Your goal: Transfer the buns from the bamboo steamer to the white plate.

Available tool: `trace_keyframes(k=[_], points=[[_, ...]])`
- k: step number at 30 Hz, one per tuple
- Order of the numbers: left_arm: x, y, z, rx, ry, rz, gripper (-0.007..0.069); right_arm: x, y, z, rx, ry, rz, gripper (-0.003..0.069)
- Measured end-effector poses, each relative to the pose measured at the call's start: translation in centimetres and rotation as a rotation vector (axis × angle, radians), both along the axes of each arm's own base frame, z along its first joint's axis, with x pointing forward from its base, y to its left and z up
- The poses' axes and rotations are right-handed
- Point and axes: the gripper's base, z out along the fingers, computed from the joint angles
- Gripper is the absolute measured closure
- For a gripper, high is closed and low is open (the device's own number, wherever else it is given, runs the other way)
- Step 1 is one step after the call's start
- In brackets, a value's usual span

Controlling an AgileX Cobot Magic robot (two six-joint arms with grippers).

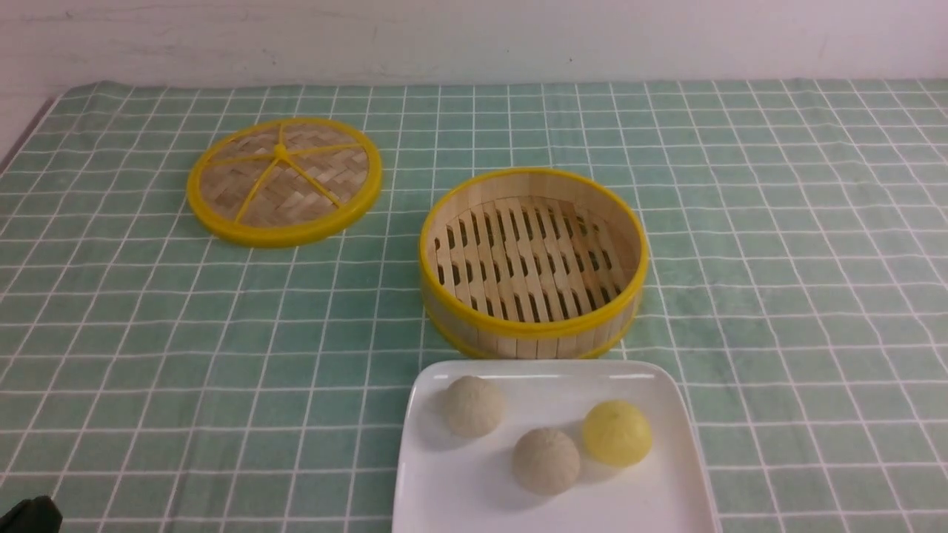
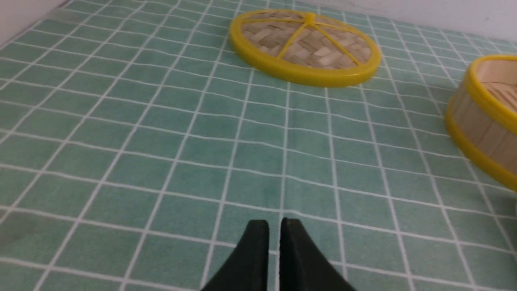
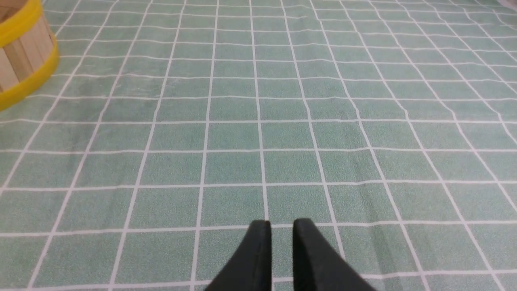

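Note:
The bamboo steamer stands mid-table with nothing on its slatted floor. Just in front of it, the white plate carries three buns: a bright yellow bun on the right, a pale cream-beige bun on the left and a darker greyish-tan bun between them at the front. My left gripper hovers over bare cloth, its fingers a narrow slit apart and holding nothing. Over cloth to the steamer's right, my right gripper is slightly open and holds nothing. Only a dark corner of the left arm reaches the front view.
A flat woven lid with a yellow rim lies at the back left, also seen as the lid ahead of my left gripper. The steamer's wall edges the left wrist view, and the steamer edges the right. A green checked cloth covers the table.

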Motion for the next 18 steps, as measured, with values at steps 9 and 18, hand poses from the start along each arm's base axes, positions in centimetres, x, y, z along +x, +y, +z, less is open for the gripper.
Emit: trace_keyframes(k=[9,18], points=[[-0.2,0.28,-0.57,0.024,0.06,0.035,0.0547,0.0,0.0,0.0,0.0,0.0,0.0,0.0539],[-0.2,0.28,-0.57,0.024,0.06,0.035,0.0546,0.0,0.0,0.0,0.0,0.0,0.0,0.0529]])
